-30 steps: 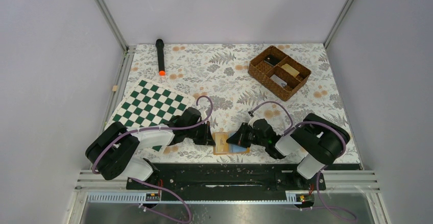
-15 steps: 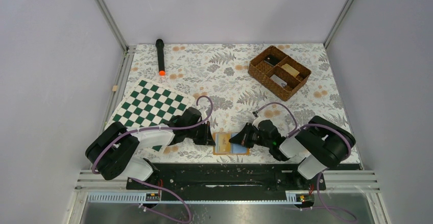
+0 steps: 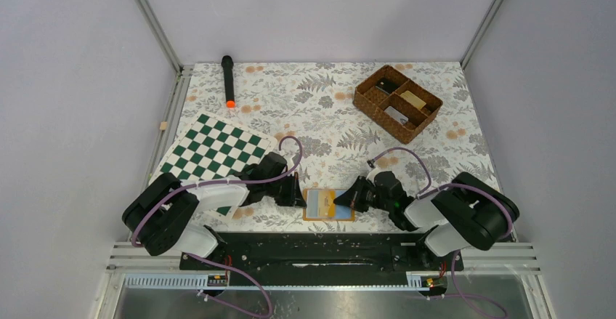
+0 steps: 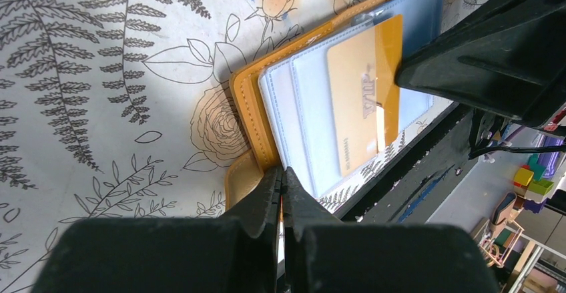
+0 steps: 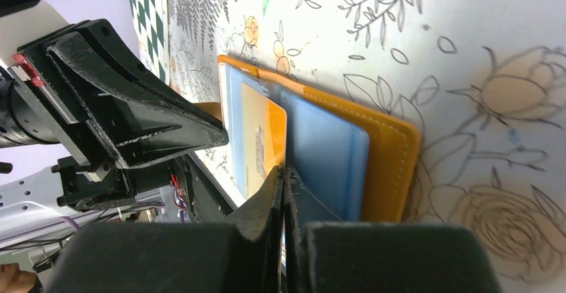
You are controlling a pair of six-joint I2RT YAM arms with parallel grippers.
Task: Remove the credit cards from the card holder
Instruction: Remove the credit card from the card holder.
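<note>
One floral table carries the open card holder at 6 o'clock, by its near edge. Its leather looks light and floppy, so it likely needs pinning. The beige card looks thin, stiff and slick, best nipped at an exposed short edge. The left arm reaches in low from 9 o'clock, the right arm from 3. The left gripper has its jaws pressed together at the holder's rim, with nothing plainly caught. The right gripper seemingly pinches the beige card's corner.
</note>
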